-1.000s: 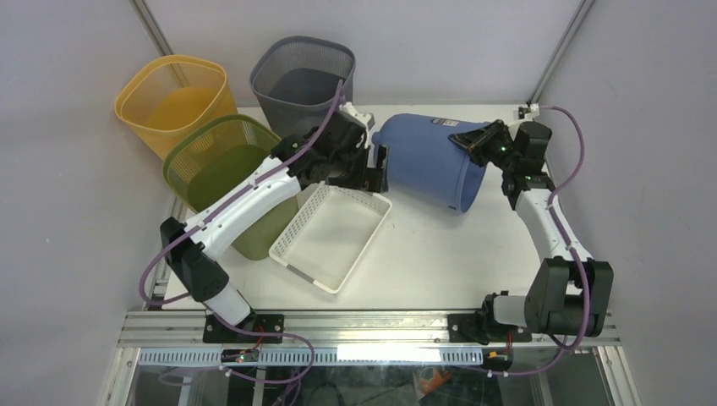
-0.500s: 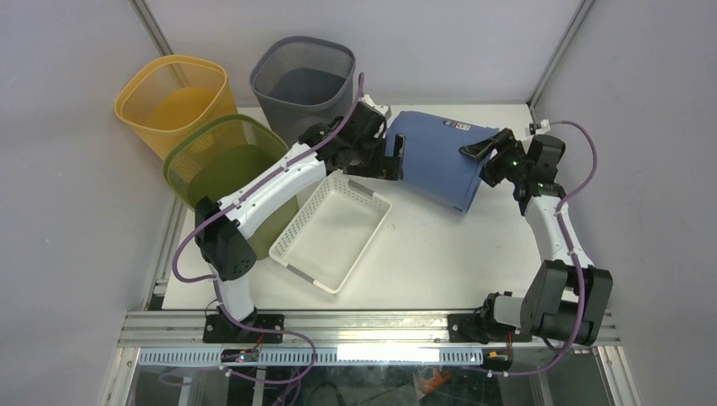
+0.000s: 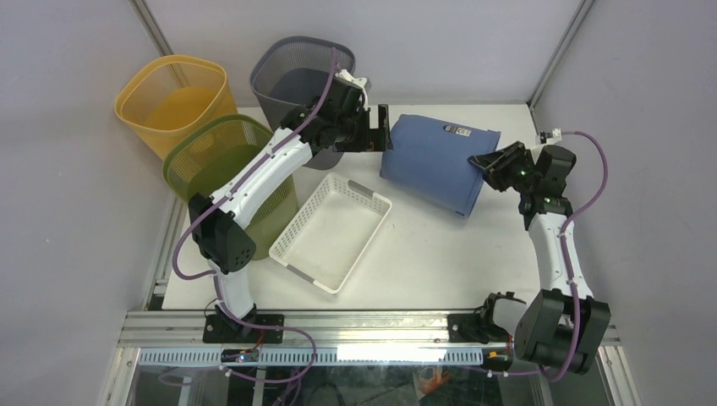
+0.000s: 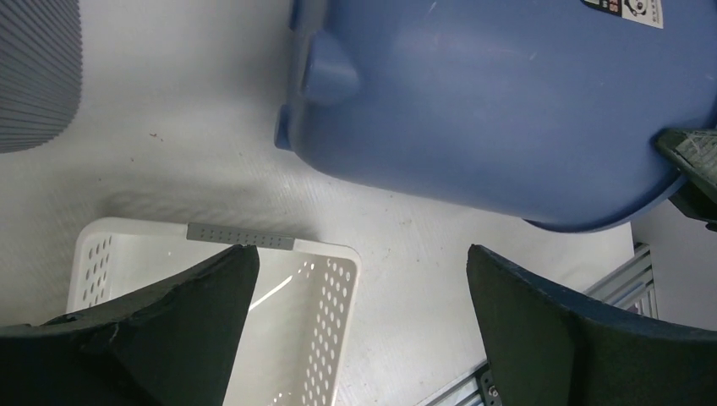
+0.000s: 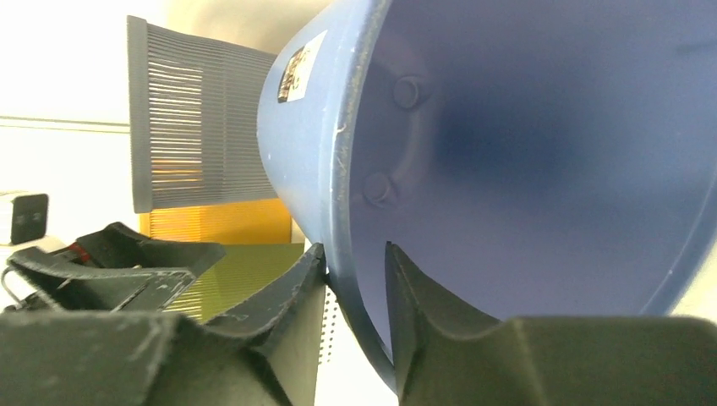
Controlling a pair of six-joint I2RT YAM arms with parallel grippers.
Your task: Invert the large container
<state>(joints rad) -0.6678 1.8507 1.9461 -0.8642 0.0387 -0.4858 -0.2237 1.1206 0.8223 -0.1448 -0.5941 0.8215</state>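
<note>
container [image 3: 435, 161] lies on its side between both grippers; left gripper [image 3: 382, 129], arm stretched far, gapes wide at its base; right gripper [image 5: 355, 251], wrist turned inward, stands part open around its rim

The top camera is looking down from high above the near edge over the whole table [image 3: 440, 245]. The left wrist camera is facing down, close above the bin [image 4: 507, 101]. The right wrist camera is peering leftward into its mouth, nearer still. All are sharing the bin.
</note>
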